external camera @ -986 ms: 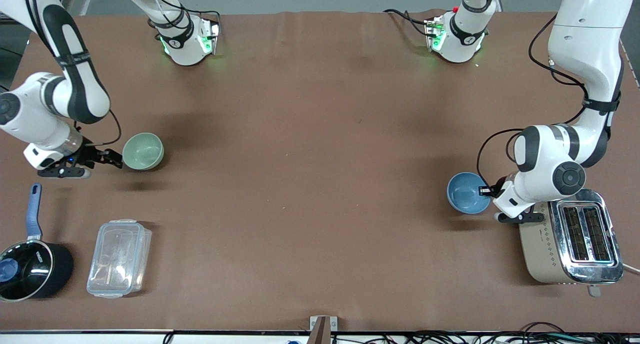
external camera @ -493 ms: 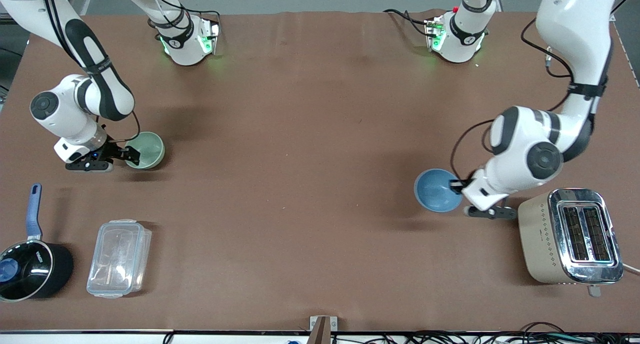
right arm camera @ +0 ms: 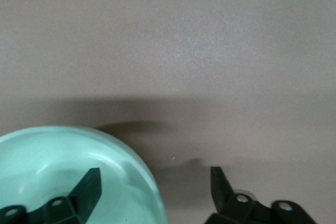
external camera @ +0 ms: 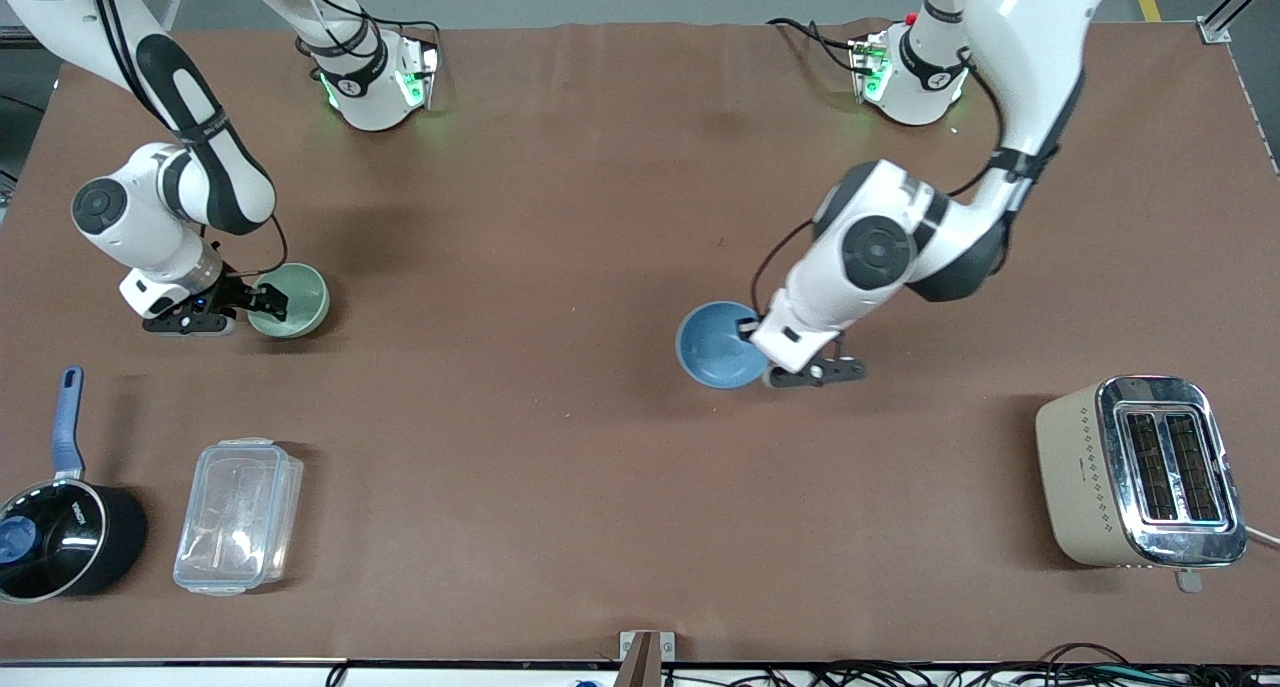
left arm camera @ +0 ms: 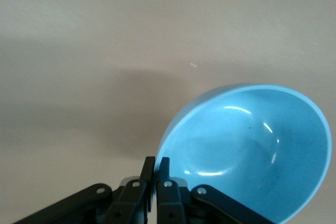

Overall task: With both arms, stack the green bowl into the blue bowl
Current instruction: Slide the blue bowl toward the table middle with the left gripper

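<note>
The pale green bowl (external camera: 297, 298) sits on the table toward the right arm's end. My right gripper (external camera: 262, 305) is open and straddles its rim, with one finger inside the bowl and one outside; the right wrist view shows the bowl (right arm camera: 52, 166) and the gripper (right arm camera: 155, 174) the same way. My left gripper (external camera: 748, 339) is shut on the rim of the blue bowl (external camera: 712, 347) and holds it tilted a little over the middle of the table. The left wrist view shows the blue bowl (left arm camera: 252, 150) pinched in the gripper (left arm camera: 156, 163).
A beige toaster (external camera: 1140, 472) stands near the front camera at the left arm's end. A black saucepan with a blue handle (external camera: 60, 537) and a clear plastic container (external camera: 238, 515) stand near the front camera at the right arm's end.
My left arm has carried the blue bowl from beside the toaster to over the table's middle. My right gripper has moved onto the green bowl's rim.
</note>
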